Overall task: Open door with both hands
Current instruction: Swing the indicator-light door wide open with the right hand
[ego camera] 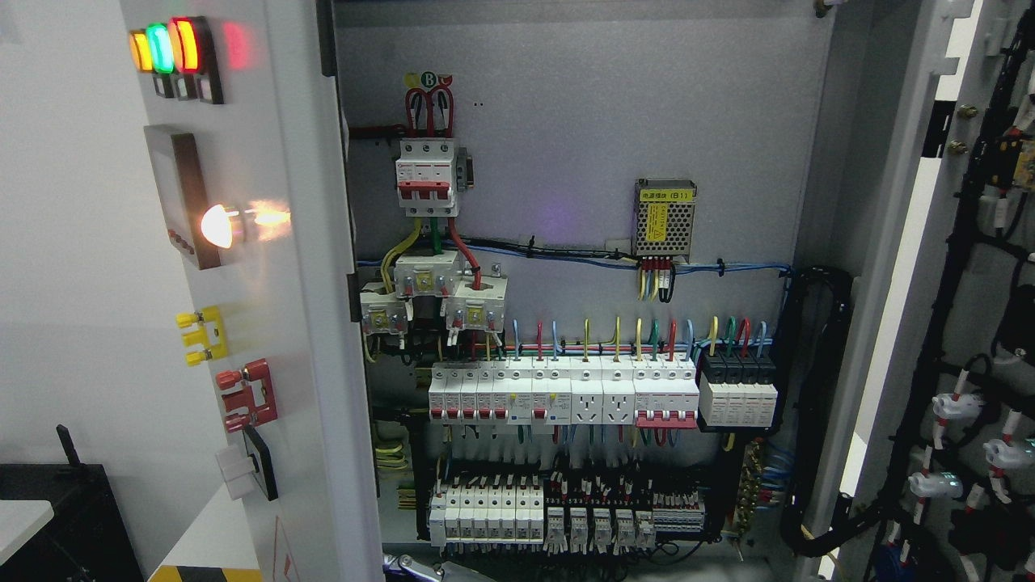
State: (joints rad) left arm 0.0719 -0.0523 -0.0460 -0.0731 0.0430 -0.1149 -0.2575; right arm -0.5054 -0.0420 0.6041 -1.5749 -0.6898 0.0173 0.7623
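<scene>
The grey electrical cabinet stands with both doors swung wide. The left door (267, 323) is turned outward, so its front face shows, with lit indicator lamps (166, 48), a glowing white lamp (218, 226) and yellow and red terminals. The right door (906, 267) hangs open at the right, its inner side carrying black wiring looms (970, 242). Between them the back panel (582, 121) is exposed, with a red-lever main breaker (427, 178), a power supply (665, 217) and rows of breakers (566, 392). A bit of grey metal shows at the bottom edge.
A black box (57, 517) with a short antenna stands at the lower left beside a white surface. A small grey metal piece (416, 568) pokes in at the bottom edge; I cannot tell what it is. Black cable bundles (825, 388) hang along the cabinet's right inner wall.
</scene>
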